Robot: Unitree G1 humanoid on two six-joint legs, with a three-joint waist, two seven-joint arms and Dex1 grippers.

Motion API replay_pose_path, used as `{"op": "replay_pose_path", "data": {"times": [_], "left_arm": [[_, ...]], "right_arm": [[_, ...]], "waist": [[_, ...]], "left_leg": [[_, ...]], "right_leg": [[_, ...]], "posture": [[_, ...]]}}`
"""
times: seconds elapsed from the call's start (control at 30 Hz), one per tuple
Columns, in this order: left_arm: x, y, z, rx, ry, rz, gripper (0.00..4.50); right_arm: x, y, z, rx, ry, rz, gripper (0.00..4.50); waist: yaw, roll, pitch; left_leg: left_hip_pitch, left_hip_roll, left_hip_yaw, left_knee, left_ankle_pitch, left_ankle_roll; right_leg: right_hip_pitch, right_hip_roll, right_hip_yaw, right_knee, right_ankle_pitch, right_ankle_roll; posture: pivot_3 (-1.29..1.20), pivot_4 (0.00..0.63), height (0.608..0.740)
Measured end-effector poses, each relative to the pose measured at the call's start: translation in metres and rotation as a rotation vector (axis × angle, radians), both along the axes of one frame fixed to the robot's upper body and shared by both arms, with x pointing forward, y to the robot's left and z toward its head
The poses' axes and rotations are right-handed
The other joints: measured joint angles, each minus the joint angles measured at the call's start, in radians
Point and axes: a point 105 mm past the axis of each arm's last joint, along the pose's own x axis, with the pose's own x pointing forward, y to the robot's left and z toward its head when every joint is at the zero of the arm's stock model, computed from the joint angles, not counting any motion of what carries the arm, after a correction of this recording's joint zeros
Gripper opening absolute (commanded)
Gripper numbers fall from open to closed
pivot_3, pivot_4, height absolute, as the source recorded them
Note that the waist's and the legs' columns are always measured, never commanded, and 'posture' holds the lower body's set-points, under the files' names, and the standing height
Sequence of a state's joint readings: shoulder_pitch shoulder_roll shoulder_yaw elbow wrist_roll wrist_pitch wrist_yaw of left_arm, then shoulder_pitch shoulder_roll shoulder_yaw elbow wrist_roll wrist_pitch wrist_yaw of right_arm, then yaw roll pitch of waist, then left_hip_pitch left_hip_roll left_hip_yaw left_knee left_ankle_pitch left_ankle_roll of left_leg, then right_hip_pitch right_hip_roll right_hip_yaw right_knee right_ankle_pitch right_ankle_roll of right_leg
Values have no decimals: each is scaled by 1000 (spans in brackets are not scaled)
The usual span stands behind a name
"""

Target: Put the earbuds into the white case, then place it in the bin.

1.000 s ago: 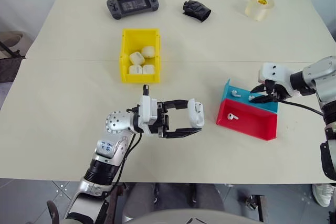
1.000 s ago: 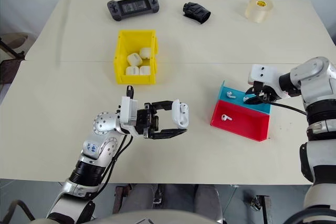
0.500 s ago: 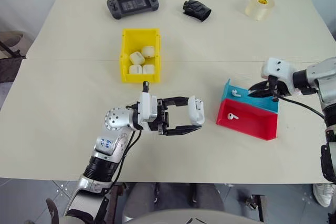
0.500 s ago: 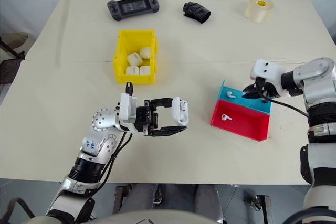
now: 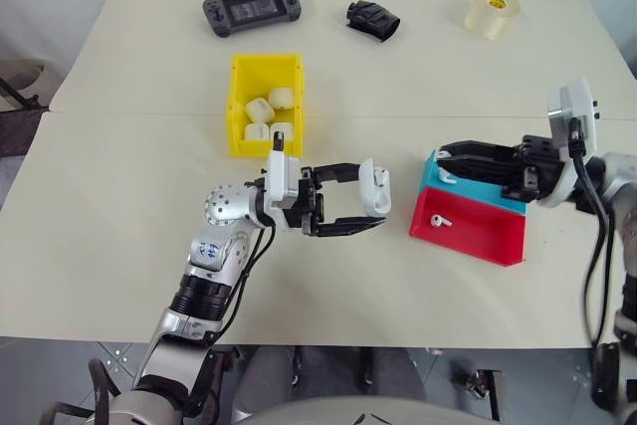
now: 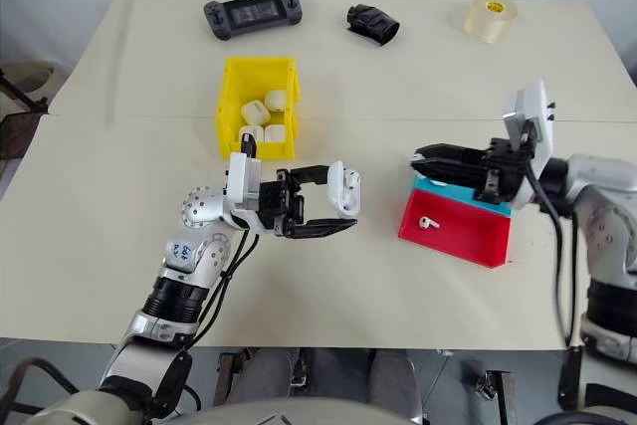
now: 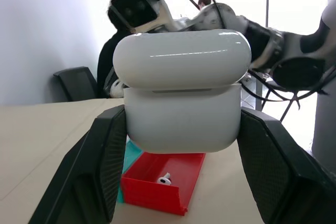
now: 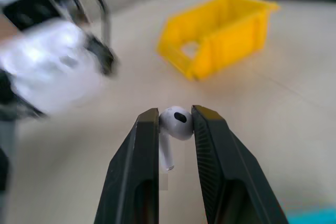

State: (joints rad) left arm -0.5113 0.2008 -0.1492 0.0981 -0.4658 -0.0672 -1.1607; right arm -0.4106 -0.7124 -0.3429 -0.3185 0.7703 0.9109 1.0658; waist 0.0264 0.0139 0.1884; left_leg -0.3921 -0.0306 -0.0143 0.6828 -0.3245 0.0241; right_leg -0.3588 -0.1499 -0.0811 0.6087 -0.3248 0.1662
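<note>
My left gripper (image 5: 373, 199) is shut on the white case (image 5: 375, 190), holding it above the table's middle; in the left wrist view the case (image 7: 182, 95) sits between both black fingers with its lid on top. My right gripper (image 5: 444, 156) points left over the trays, shut on one earbud (image 8: 175, 123), apart from the case. Another earbud (image 5: 440, 220) lies in the red tray. The yellow bin (image 5: 235, 97) stands behind the left gripper and holds several white cases.
A red tray (image 5: 478, 234) and a teal tray (image 5: 488, 196) lie side by side under the right gripper. Along the far edge are a black game controller (image 5: 251, 10), a black object (image 5: 373, 19) and a tape roll (image 5: 494, 13).
My right gripper has risen out of the teal tray with an earbud, turned and swung left toward the case. The left gripper with the case has hardly moved.
</note>
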Motion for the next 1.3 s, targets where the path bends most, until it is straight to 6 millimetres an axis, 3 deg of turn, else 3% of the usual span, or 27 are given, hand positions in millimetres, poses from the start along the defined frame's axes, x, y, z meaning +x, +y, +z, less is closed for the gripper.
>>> {"op": "replay_pose_path", "data": {"times": [0.17, 0.4, 0.53, 0.73, 1.3], "left_arm": [[5, 0, 1, -2, 8, -3, 2779], [5, -5, 5, -21, 22, -19, 2779], [6, -6, 10, -25, 16, -22, 2779], [10, -5, 13, -36, 40, -7, 2779], [14, -3, 15, -51, 81, 12, 2779]], "right_arm": [[-15, 27, 12, 283, 36, -7, 581], [-32, 40, 33, 502, -31, -20, 581], [-38, 47, 28, 540, -58, -25, 581], [-35, 58, 6, 537, -55, -78, 581], [-31, 65, -7, 509, -143, -100, 581]], "waist": [[0, 0, 0], [-1, 0, 0], [-4, 0, 0], [-4, 0, 0], [-3, 0, 0]], "left_leg": [[0, 0, -1, 0, 0, 0], [0, -4, 0, -1, 0, 0], [1, -5, 0, -1, 0, 0], [1, -5, 0, -1, 0, 0], [1, -5, 0, -1, 0, 0]], "right_leg": [[0, 0, 0, 1, 0, 0], [-1, 0, 1, 2, 0, 0], [-1, 1, 1, 3, 0, 0], [-2, 1, 2, 3, 0, 0], [-2, 1, 2, 3, 0, 0]], "posture": [[0, 150, 740], [0, 150, 740], [0, 150, 740], [0, 150, 740], [0, 150, 740]]}}
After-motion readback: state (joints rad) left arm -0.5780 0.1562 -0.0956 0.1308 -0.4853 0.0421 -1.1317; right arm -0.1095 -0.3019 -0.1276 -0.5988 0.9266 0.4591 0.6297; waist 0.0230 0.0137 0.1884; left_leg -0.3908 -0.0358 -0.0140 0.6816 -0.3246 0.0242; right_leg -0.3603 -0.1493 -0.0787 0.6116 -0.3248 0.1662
